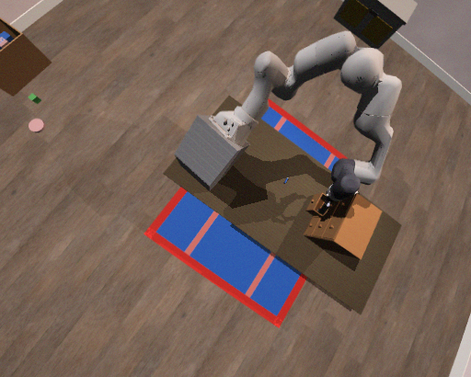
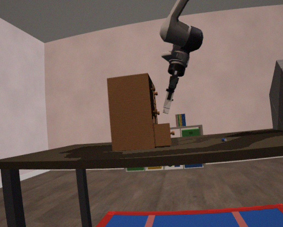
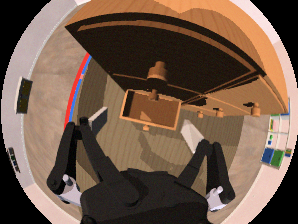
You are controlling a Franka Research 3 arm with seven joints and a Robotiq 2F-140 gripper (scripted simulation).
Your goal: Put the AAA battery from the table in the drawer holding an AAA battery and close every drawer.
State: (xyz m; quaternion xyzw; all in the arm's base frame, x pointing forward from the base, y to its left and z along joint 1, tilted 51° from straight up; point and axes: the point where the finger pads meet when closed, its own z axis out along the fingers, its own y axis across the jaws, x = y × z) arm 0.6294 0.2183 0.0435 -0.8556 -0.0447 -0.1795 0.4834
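Note:
The small wooden chest (image 1: pixel 348 221) stands on the dark table; it also shows in the side view (image 2: pixel 131 111). Its bottom drawer (image 2: pixel 162 134) is pulled out part way, and it shows from above in the wrist view (image 3: pixel 152 110); I cannot make out what lies inside. The other drawers look pushed in. The small blue AAA battery (image 1: pixel 286 180) lies on the table away from the chest, and it also shows in the side view (image 2: pixel 223 139). My gripper (image 2: pixel 167 106) hangs open and empty above the open drawer, in front of the chest; both spread fingers show in the wrist view.
A big grey block (image 1: pixel 210 149) stands at the table's far end by the arm's base. A blue and red mat (image 1: pixel 228 257) lies on the floor beside the table. A low shelf (image 2: pixel 188 130) stands by the back wall.

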